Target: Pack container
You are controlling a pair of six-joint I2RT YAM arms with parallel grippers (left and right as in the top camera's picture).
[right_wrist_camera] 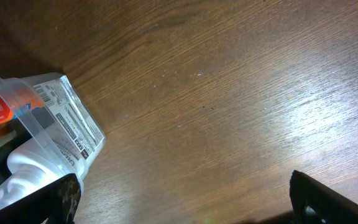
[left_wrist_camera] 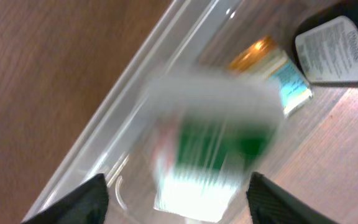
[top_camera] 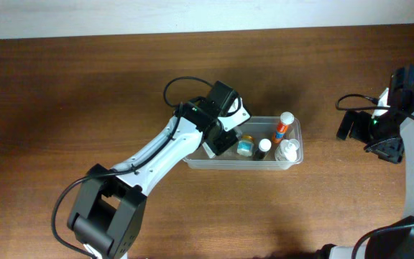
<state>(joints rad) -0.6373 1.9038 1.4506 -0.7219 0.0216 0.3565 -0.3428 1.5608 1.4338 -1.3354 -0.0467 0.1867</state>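
The clear plastic container (top_camera: 295,160) lies at the table's middle. It also shows in the left wrist view (left_wrist_camera: 123,106) and the right wrist view (right_wrist_camera: 67,118). My left gripper (top_camera: 221,140) hangs over its left end, fingers spread wide (left_wrist_camera: 182,199). A white-and-green carton (left_wrist_camera: 213,143), blurred, sits between the fingers inside the tub, touching neither. A gold-lidded jar (top_camera: 246,146), a dark bottle (top_camera: 264,147), an orange-labelled bottle (top_camera: 284,126) and a white bottle (top_camera: 287,150) are in the tub. My right gripper (top_camera: 365,138) is open and empty over bare table, right of the tub (right_wrist_camera: 182,199).
The brown wooden table (top_camera: 63,108) runs to a pale wall strip at the back. The left arm reaches over the table's middle from the front left. The right arm stands at the right edge.
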